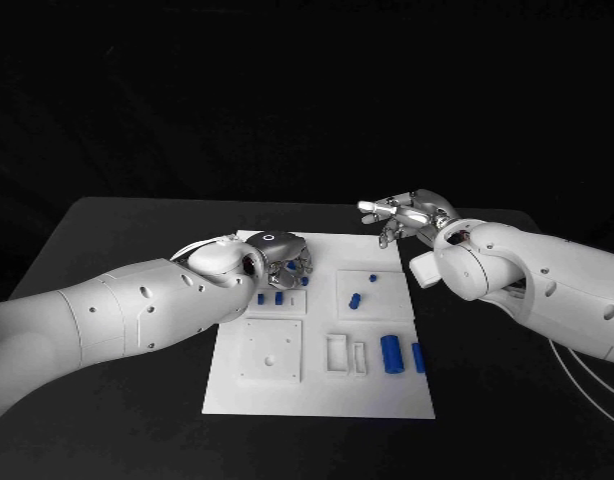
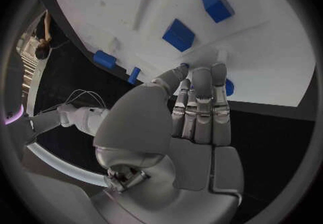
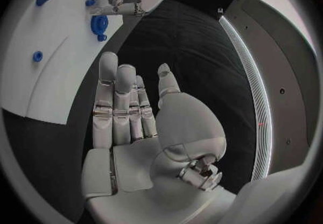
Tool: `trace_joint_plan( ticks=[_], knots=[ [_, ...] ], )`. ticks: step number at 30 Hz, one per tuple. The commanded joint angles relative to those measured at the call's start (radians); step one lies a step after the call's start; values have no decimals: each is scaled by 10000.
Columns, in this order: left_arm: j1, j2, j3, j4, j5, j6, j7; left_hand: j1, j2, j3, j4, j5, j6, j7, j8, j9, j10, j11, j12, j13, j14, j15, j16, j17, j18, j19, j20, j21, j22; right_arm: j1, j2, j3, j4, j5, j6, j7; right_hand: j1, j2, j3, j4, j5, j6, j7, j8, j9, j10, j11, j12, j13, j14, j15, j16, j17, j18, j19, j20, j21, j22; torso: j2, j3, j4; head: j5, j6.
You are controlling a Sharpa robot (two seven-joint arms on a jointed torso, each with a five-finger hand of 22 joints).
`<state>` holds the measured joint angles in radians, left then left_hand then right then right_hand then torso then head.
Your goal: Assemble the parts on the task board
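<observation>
The white task board (image 1: 322, 385) lies in the middle of the table. Blue parts sit on it: a cylinder (image 1: 391, 352) with a narrower piece (image 1: 418, 357) beside it near the right edge, small ones (image 1: 355, 299) further back, and a pair (image 1: 270, 297) on the left. My left hand (image 1: 281, 255) hovers over the board's far left corner; its bent fingers (image 2: 202, 100) point down at the board beside a half-hidden blue part (image 2: 229, 87), with two blue blocks (image 2: 179, 34) beyond. My right hand (image 1: 408, 215) is raised past the board's far right corner, fingers (image 3: 118, 100) extended, holding nothing.
Black table (image 1: 120, 240) surrounds the board on all sides. Recessed white blocks (image 1: 274, 350) and slots (image 1: 339, 352) mark the board's near half. White cables (image 1: 596, 385) trail under my right arm.
</observation>
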<state>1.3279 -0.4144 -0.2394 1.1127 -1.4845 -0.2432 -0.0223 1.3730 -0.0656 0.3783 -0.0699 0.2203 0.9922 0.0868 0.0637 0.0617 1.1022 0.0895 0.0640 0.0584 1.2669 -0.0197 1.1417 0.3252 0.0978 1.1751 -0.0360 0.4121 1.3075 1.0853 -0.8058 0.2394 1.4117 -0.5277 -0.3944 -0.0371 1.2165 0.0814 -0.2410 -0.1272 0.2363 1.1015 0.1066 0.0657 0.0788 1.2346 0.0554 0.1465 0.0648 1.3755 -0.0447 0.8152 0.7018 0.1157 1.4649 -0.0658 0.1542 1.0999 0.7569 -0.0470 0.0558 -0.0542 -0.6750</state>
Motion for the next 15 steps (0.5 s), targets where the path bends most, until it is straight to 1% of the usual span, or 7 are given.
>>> trace_joint_plan(
  ticks=[1,4,8,11,13,15],
  knots=[
    [-39,55,4,-41,16,24,229,-7,-100,51,-10,-61,-83,-15,-43,-12,-68,-26,-64,-10,73,-17,16,-11,44,-51,-19,34,226,-3,19,5,14,-70,58,132,41,35,-7,25,-49,-32,23,-9,15,-53,-1,-42,-10,-3,85,62,-8,129,334,79,57,-17,-4,0,3,-13,-5],
    [-71,76,4,-62,20,88,246,-12,-192,-9,-30,-97,-88,-14,-39,-10,-63,-47,-64,-10,81,-45,11,-11,19,-50,-39,31,219,-3,21,5,13,-69,60,129,41,35,-7,25,-49,-32,23,-9,15,-53,-1,-42,-10,-3,85,62,-8,129,334,79,57,-17,-8,5,10,-28,-11],
    [-87,86,4,-58,22,137,257,9,-236,-94,-62,-127,-107,-42,-40,-11,-60,-54,-66,-11,96,-61,11,-7,-11,-33,-62,13,214,-3,21,5,15,-69,62,127,59,33,7,27,-63,-20,20,-16,17,-57,-1,-46,-10,-7,86,66,-34,129,329,82,56,-34,-11,4,6,-35,-18],
    [-93,92,4,-48,23,175,252,34,-344,-171,-140,-115,-202,-42,-45,-15,-71,-52,-63,-9,101,-67,16,-2,-22,-25,-71,3,215,-3,21,5,19,-69,65,124,59,33,7,27,-63,-20,20,-16,17,-57,-1,-46,-10,-7,86,66,-34,129,329,82,56,-34,-7,3,4,-38,-18],
    [-96,101,5,-41,23,218,247,33,-340,-181,-145,-114,-206,-43,-46,-16,-72,-52,-63,-9,101,-67,15,-2,-24,-23,-72,-1,215,-3,20,5,19,-69,66,121,59,33,7,27,-63,-20,20,-16,17,-57,-1,-46,-10,-7,86,66,-34,129,329,82,56,-34,-4,1,5,-41,-18],
    [-98,110,5,-37,23,261,245,34,-285,-269,-206,-83,-189,-36,-42,-13,-62,-69,-64,-10,110,-84,14,5,-35,-7,-82,-45,215,-3,22,5,19,-69,70,120,59,33,7,27,-63,-20,20,-16,17,-57,-1,-46,-10,-7,86,66,-34,129,329,82,56,-34,-8,0,5,-40,-21]
  ],
)
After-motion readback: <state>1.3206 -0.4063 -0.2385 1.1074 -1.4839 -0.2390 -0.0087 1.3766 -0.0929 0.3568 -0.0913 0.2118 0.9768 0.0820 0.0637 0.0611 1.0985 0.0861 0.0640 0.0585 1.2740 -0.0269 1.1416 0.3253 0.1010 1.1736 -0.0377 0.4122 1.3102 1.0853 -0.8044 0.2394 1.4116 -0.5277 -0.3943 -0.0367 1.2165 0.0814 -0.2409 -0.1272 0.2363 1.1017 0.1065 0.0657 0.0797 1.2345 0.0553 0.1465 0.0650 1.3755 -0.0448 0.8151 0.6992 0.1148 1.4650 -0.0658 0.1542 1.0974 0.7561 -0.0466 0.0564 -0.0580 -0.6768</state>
